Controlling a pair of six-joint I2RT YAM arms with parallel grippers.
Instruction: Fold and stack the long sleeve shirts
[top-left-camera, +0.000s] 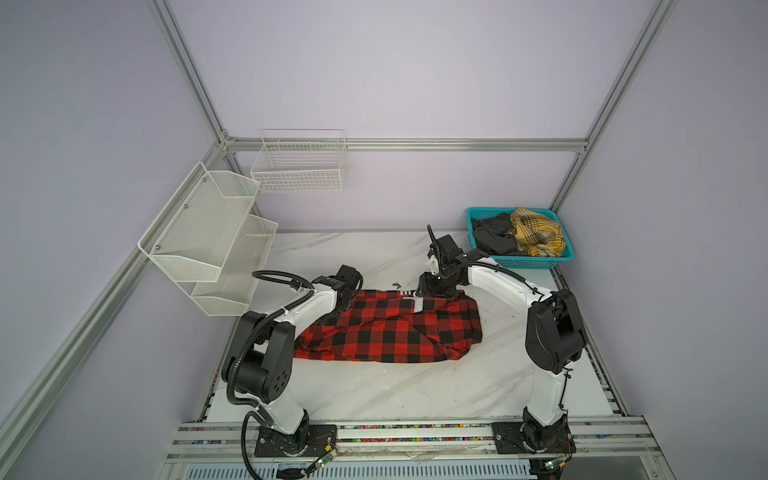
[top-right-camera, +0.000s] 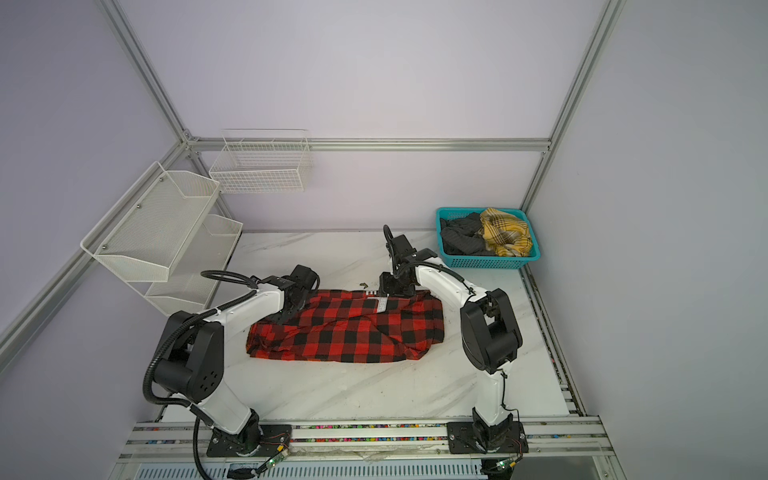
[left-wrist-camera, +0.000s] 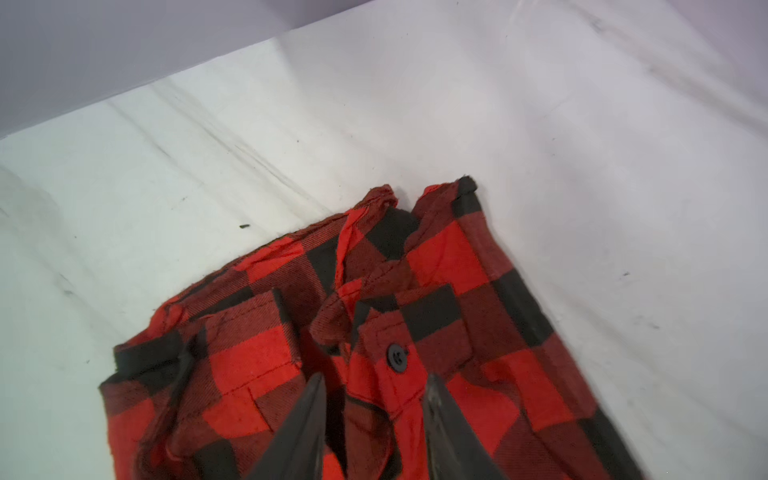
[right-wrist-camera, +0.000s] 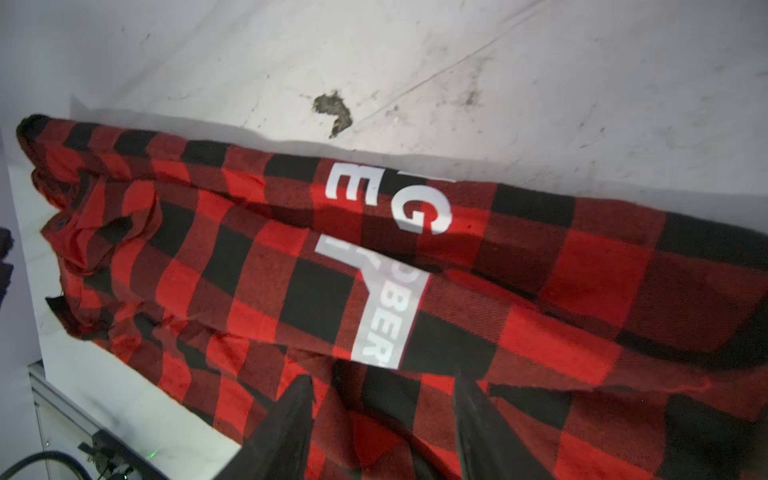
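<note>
A red-and-black check long sleeve shirt (top-left-camera: 390, 328) (top-right-camera: 349, 328) lies folded into a wide band across the middle of the marble table, white block letters (right-wrist-camera: 419, 216) on its upper layer. My left gripper (left-wrist-camera: 376, 378) (top-left-camera: 337, 311) hovers low over the shirt's far left end by a black button (left-wrist-camera: 397, 357). Its fingers are apart and open, with cloth under them. My right gripper (right-wrist-camera: 384, 380) (top-left-camera: 428, 291) is at the shirt's far edge near the lettering. Its fingers straddle a bunched fold, apart and open.
A teal basket (top-left-camera: 536, 262) (top-right-camera: 490, 262) at the back right holds a yellow plaid garment (top-left-camera: 538, 237) and a dark grey one (top-left-camera: 496, 237). White mesh shelves (top-left-camera: 208, 232) and a wire basket (top-left-camera: 299, 166) hang on the left walls. A dark scrap (right-wrist-camera: 332, 110) lies behind the shirt.
</note>
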